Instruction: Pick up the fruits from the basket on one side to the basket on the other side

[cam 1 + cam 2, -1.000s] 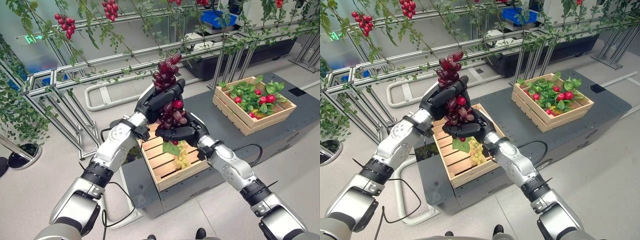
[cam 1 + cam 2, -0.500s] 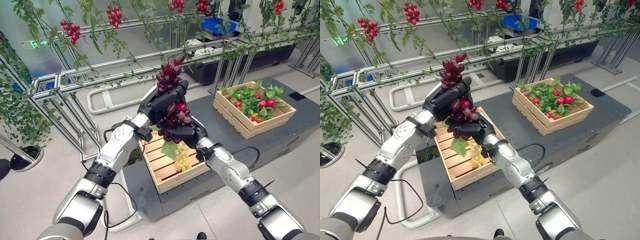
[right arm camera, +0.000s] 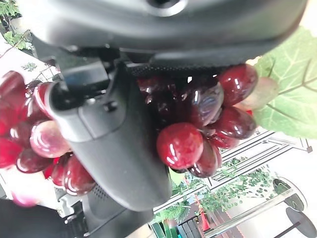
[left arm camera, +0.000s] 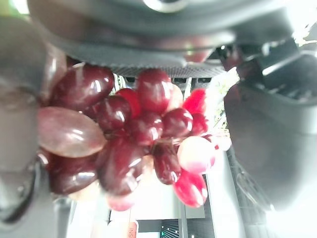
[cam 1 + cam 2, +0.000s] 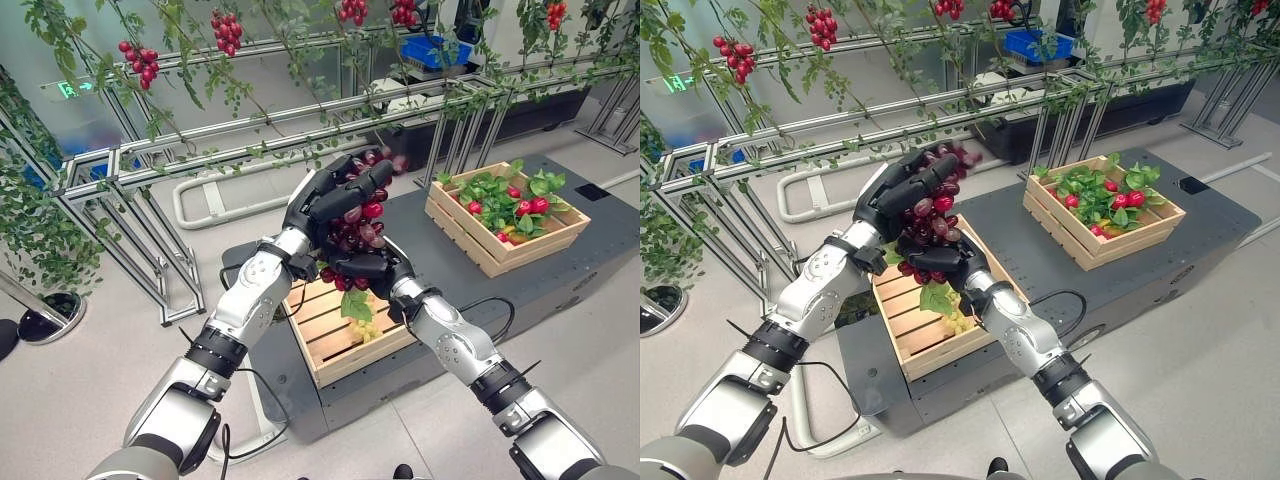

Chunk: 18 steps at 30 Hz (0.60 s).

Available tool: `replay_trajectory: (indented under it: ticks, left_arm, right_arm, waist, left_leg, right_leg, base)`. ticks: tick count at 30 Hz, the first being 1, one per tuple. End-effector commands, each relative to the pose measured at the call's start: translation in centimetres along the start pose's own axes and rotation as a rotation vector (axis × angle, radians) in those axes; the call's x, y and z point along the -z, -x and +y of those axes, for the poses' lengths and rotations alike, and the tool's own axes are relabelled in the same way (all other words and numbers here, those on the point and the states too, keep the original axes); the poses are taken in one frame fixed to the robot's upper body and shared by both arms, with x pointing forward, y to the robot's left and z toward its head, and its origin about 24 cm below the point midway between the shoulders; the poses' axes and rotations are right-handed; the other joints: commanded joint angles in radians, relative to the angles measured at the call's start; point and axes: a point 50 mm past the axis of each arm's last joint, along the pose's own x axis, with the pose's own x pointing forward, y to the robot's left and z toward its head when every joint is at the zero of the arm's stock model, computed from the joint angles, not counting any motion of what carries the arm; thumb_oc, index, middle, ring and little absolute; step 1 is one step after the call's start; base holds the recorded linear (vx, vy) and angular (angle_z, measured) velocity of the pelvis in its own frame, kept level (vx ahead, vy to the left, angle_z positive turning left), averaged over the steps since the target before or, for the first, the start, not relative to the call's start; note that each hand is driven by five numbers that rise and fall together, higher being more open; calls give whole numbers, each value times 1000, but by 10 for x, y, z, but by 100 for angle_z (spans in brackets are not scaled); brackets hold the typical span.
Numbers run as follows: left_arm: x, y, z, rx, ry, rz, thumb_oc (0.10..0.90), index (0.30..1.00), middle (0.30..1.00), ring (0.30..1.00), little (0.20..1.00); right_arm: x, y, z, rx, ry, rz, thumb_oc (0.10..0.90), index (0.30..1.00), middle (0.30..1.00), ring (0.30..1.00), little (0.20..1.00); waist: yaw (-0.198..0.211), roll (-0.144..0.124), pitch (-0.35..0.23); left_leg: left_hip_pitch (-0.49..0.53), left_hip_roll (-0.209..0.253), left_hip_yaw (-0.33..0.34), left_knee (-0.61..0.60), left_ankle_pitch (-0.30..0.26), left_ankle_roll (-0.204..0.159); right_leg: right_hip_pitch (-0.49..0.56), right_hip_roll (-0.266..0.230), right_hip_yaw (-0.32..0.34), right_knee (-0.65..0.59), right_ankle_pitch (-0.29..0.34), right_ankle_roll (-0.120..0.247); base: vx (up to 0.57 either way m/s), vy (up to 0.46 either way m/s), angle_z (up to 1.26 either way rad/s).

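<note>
Red grapes [image 5: 357,222] between left hand [image 5: 325,197] above, right hand [image 5: 362,266] beneath

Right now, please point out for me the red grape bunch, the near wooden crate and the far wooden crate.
red grape bunch [image 5: 357,225]: left eye view, on the grapes between both hands.
near wooden crate [image 5: 345,365]: left eye view, on its front wall.
far wooden crate [image 5: 462,232]: left eye view, on its slatted side wall.

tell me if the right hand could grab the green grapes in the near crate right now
Probably not: the right hand is wrapped around the red grape bunch, with the left hand opening around it, above the green grapes.
</note>
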Motion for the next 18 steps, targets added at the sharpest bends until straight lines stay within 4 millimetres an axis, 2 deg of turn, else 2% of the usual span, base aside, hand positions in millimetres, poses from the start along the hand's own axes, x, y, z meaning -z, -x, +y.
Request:
replay_trajectory:
  ticks: [1,7,12,18]
  left_arm:
    - [4,-8,20,-145,-95,-2,800,900,900,900,900]
    - [-4,-3,42,-260,-271,-35,800,900,900,900,900]
    - [-18,3,51,-308,-232,-130,800,900,900,900,900]
    - [-31,14,49,-343,-219,-236,800,900,900,900,900]
  right_arm:
    - [-81,-17,59,-220,-134,-465,400,300,300,300,300]
    - [-79,-15,48,-177,-136,-461,400,300,300,300,300]
    - [-68,-7,24,-94,-143,-443,400,300,300,300,300]
    - [-55,9,-5,13,-132,-441,400,300,300,300,300]
  waist:
    - [-12,-13,-112]
    - [-22,-13,-115]
    - [-35,-11,-113]
    - [-52,-12,-105]
  left_leg:
    - [-14,6,-18,1,-82,0]
    - [-15,9,-7,1,-82,-3]
    - [-15,15,6,1,-84,-4]
    - [-14,19,23,1,-89,-4]
  right_leg:
    - [61,-56,4,2,-123,12]
    - [53,-54,15,2,-123,14]
    - [44,-52,28,2,-122,14]
    - [34,-51,41,2,-119,17]
  base:
    - [0,0,0]
    - [-5,0,-1]
    - [-19,6,-2]
    - [-27,6,-11]
